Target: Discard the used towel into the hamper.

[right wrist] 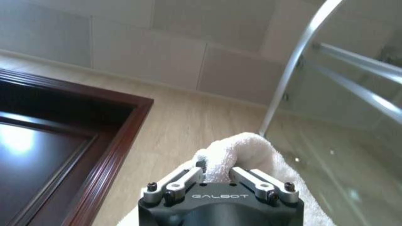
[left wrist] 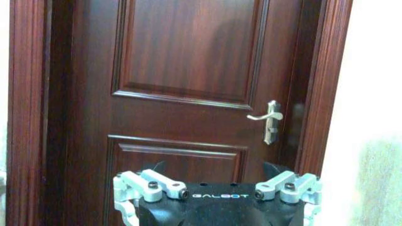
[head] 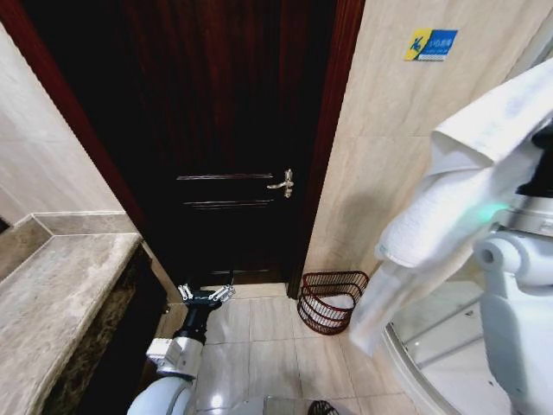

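Note:
The used towel point(head: 449, 194) is white and hangs high on the right, draped from my raised right arm. In the right wrist view my right gripper point(right wrist: 217, 175) is shut on a bunched fold of the towel point(right wrist: 242, 148). The hamper point(head: 333, 300), a dark reddish-brown wire basket, stands on the tiled floor against the wall right of the door, below and to the left of the towel's hanging end. Something white lies inside it. My left gripper point(head: 206, 295) hangs low in front of the door, open and holding nothing point(left wrist: 217, 190).
A dark wooden door point(head: 225, 130) with a metal handle point(head: 283, 182) is shut straight ahead. A marble counter point(head: 52, 303) runs along the left. A curved glass shower enclosure point(head: 432, 346) stands at the lower right. Beige floor tiles point(head: 259, 346) lie between them.

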